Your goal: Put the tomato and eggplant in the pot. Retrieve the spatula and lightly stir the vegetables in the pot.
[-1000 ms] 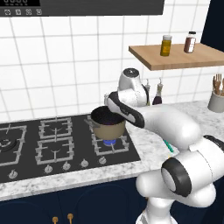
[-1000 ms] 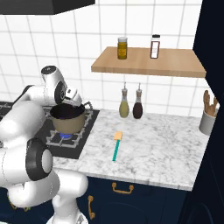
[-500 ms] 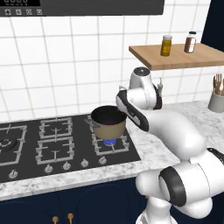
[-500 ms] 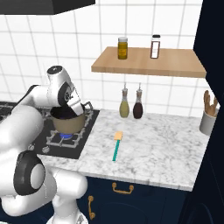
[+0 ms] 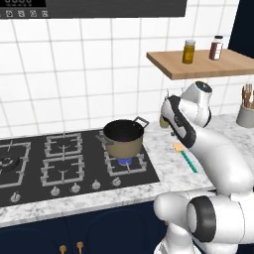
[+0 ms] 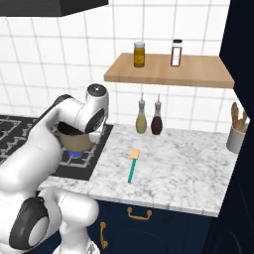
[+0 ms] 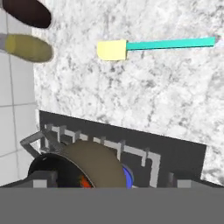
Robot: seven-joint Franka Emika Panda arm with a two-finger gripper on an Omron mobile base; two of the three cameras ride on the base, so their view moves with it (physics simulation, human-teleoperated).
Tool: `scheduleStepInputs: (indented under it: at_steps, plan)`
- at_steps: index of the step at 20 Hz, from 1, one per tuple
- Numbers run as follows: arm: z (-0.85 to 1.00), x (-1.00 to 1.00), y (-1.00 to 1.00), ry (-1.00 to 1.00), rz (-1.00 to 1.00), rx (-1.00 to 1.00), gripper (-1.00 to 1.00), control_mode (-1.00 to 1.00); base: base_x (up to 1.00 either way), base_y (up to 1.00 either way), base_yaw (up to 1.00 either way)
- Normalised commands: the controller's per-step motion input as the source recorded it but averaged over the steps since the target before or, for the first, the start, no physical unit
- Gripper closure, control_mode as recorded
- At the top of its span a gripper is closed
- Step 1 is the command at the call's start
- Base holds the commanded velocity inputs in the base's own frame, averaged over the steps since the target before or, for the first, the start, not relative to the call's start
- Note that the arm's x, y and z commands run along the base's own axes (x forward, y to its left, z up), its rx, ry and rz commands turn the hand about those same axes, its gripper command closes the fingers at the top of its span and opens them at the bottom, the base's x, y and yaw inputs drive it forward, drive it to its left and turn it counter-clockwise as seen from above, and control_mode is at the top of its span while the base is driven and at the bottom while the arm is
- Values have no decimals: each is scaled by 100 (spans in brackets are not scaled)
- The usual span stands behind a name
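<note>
Marble tabletop beside the hob: fetching the spatula (image 7: 155,45).
It lies at 12 o'clock in the hand view; pot (image 5: 123,138) at 7. Jaws' state cannot be told; next, descend onto the handle.

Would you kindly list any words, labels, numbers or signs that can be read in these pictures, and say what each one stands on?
No text can be read in these pictures.
Range hood: small pale marks along its front at top left, too small and blurred to read.
Two jars on the wooden shelf: no legible label.
Two bottles on the counter: no legible label.
Stove knobs: no readable marks.
</note>
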Motion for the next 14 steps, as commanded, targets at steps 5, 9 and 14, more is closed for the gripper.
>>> scheduleStepInputs:
  at_steps: [5, 9, 14]
  plan:
    - [-40, 0, -56, 9, -75, 34, -100, -100, 0, 0, 0]
    - [-30, -5, -62, 14, -64, 44, -100, -100, 0, 0, 0]
    - [-35, -12, -39, 15, -57, 46, -100, -100, 0, 0, 0]
